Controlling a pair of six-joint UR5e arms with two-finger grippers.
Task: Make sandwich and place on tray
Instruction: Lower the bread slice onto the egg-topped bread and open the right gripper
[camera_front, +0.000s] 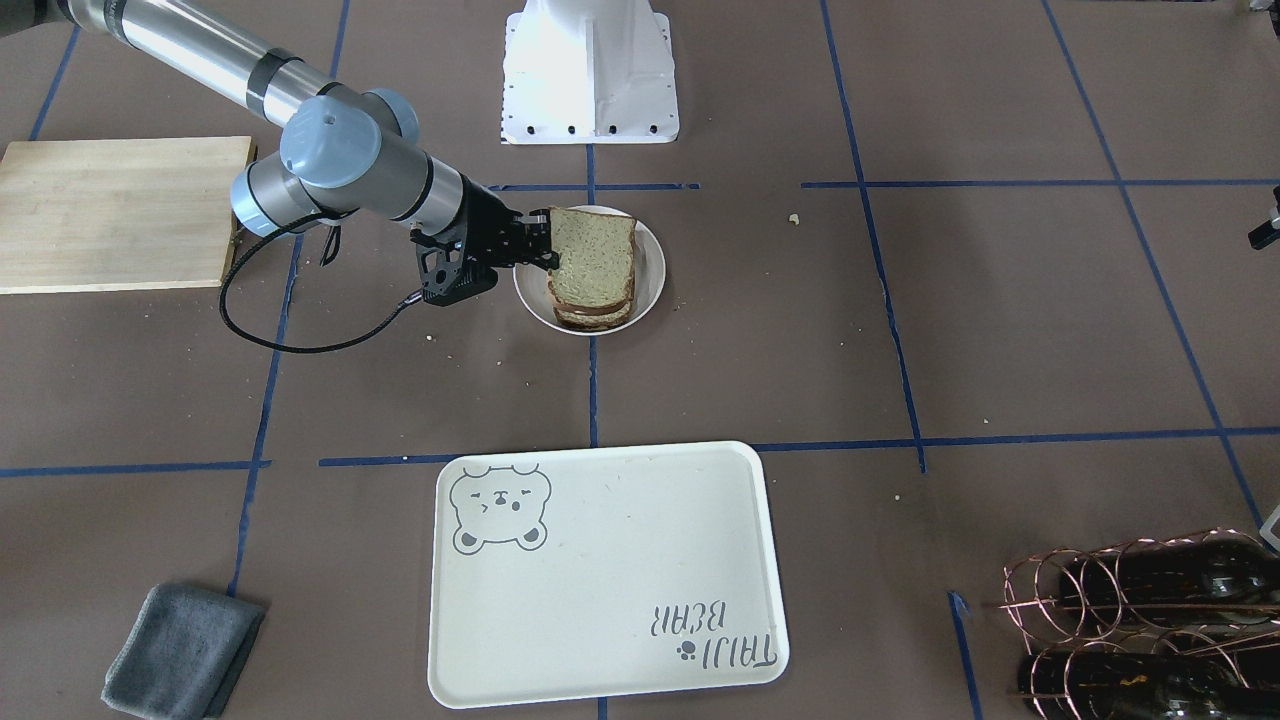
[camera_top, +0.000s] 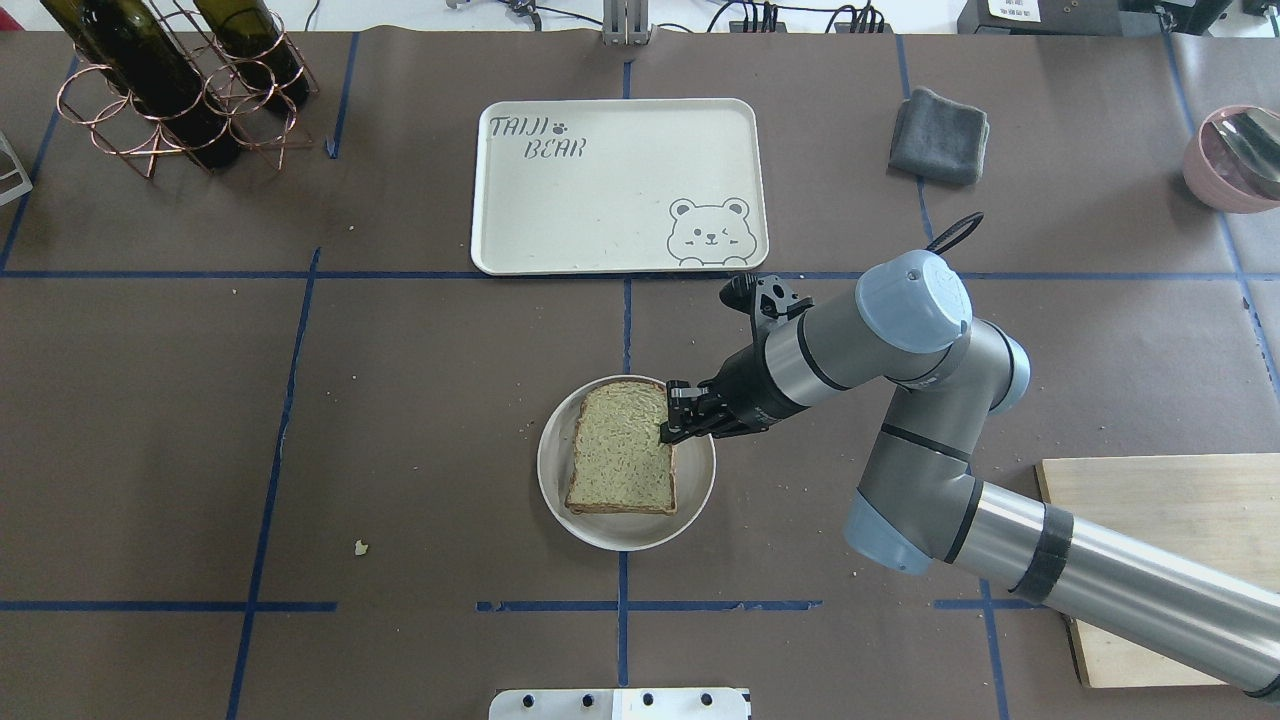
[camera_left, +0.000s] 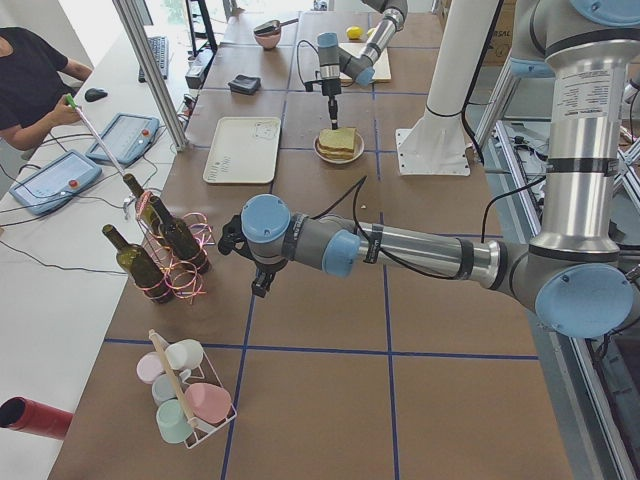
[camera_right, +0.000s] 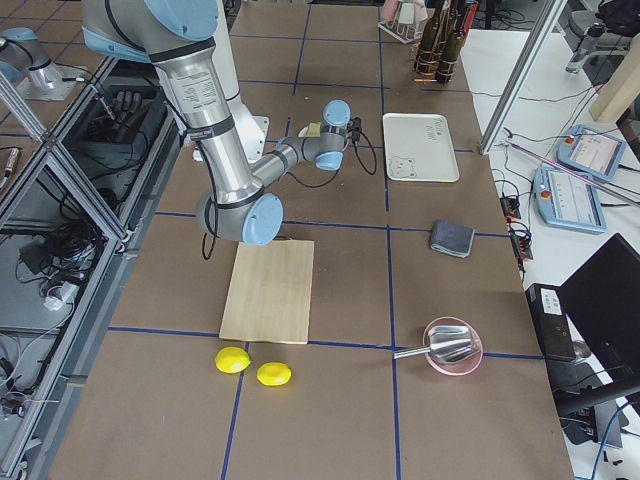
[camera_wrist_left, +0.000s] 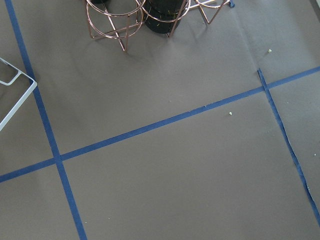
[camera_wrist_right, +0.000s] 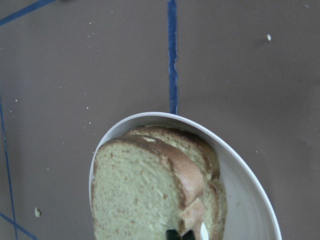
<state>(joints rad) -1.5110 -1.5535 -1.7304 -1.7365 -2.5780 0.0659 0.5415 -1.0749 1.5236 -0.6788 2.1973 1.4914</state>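
Note:
The sandwich sits on a small round white plate (camera_front: 652, 272) at the table's middle. My right gripper (camera_front: 548, 240) is shut on the edge of the top bread slice (camera_front: 592, 258) and holds it tilted over the lower slice (camera_front: 592, 316). The overhead view shows the gripper (camera_top: 668, 415) at the right edge of that slice (camera_top: 618, 450). In the right wrist view the slice (camera_wrist_right: 135, 195) fills the lower left. I cannot make out the egg. The cream bear tray (camera_front: 600, 570) lies empty beyond the plate. My left gripper (camera_left: 232, 240) hovers near the bottle rack; I cannot tell if it is open.
A wooden cutting board (camera_top: 1170, 560) lies under my right arm. A grey cloth (camera_top: 940, 135) and a pink bowl (camera_top: 1235, 155) lie at the far right. A copper rack with wine bottles (camera_top: 170, 90) stands at the far left. Two lemons (camera_right: 250, 365) lie near the board.

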